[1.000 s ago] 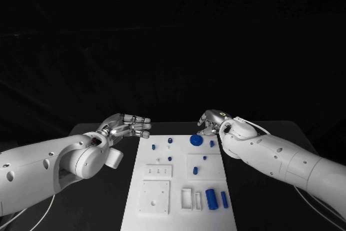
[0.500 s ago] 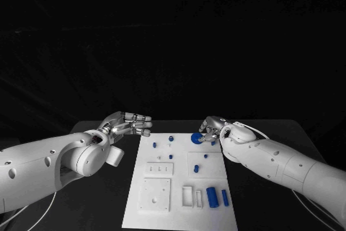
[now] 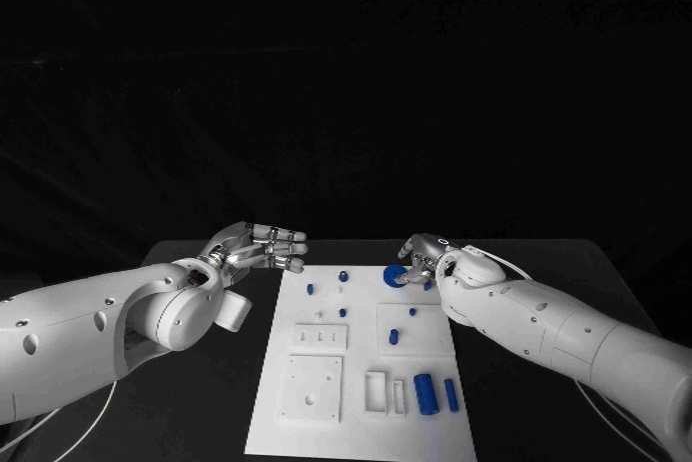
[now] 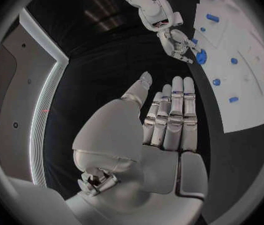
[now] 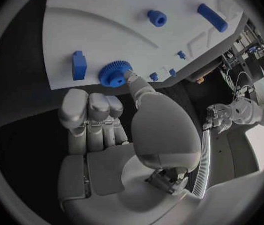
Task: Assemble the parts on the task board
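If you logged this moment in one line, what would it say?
right hand: fingertip touching blue gear | left hand: open, beside task board | gear: on board

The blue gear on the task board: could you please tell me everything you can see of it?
The blue gear is a round, toothed wheel, plastic by its look, lying flat at the far end of the white task board. The right hand touches its rim with a fingertip; whether it grips it I cannot tell.

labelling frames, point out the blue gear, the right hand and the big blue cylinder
blue gear (image 5: 114,74): right wrist view, toothed top face
right hand (image 3: 420,259): head view, back of the hand
big blue cylinder (image 3: 426,394): head view, middle of its side
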You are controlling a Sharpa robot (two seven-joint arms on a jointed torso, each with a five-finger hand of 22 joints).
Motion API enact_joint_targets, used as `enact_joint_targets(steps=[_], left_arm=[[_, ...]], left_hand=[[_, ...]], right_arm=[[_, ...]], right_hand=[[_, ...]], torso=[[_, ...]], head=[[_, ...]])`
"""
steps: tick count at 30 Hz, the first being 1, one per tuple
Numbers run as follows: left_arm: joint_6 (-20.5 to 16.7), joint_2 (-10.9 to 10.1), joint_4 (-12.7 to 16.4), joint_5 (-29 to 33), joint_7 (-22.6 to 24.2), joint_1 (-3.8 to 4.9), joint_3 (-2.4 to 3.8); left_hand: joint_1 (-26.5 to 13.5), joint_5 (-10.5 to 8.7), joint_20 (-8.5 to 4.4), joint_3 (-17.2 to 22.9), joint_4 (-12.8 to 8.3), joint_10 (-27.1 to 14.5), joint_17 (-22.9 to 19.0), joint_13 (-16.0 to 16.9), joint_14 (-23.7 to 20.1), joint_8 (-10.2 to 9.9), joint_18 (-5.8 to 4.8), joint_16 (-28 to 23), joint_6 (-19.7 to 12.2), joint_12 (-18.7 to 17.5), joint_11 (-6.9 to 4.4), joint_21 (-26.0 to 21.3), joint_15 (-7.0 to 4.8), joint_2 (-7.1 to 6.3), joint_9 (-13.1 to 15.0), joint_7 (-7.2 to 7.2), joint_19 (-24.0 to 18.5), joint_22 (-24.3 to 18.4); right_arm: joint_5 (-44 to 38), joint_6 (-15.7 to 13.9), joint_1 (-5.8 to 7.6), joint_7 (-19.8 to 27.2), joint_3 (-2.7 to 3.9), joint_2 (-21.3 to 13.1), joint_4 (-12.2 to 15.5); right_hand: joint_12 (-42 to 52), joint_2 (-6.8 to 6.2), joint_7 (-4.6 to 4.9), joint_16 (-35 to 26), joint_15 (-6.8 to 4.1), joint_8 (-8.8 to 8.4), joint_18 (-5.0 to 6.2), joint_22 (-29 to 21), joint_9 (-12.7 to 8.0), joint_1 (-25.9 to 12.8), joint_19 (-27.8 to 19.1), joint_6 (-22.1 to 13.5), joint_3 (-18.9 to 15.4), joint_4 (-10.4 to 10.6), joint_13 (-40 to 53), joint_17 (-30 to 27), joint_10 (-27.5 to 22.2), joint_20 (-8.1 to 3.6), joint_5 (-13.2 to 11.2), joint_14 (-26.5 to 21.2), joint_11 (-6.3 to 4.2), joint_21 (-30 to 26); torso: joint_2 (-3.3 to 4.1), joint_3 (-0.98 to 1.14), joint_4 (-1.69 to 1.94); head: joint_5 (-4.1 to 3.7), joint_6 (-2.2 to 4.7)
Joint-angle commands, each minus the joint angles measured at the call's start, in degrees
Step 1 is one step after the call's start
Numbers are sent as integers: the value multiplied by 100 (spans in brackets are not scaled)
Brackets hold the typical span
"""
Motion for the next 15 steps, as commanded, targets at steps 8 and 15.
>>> enact_joint_targets(steps=[8,15], left_arm=[[100,26,23,-22,27,4,3],[106,32,31,-24,16,5,3]], left_hand=[[12,30,0,22,4,-41,8,4,-18,19,-28,1,-34,9,26,38,3,-21,4,12,-44,6],[10,32,3,18,12,-46,9,3,-17,20,-25,1,-27,8,30,42,4,-17,5,14,-47,6]], right_arm=[[2,148,-4,23,-37,99,-163],[35,217,-4,70,-59,133,-188]], right_hand=[[-5,110,-64,-21,-34,-7,40,724,21,4,58,633,55,-7,8,33,-9,9,-38,48,-24,15],[19,126,-129,-16,-61,4,11,726,33,-191,48,1095,621,-160,42,58,25,-25,-172,60,-65,47]], torso=[[-5,8,-16],[-8,9,-14]], head=[[33,-28],[46,-37]])
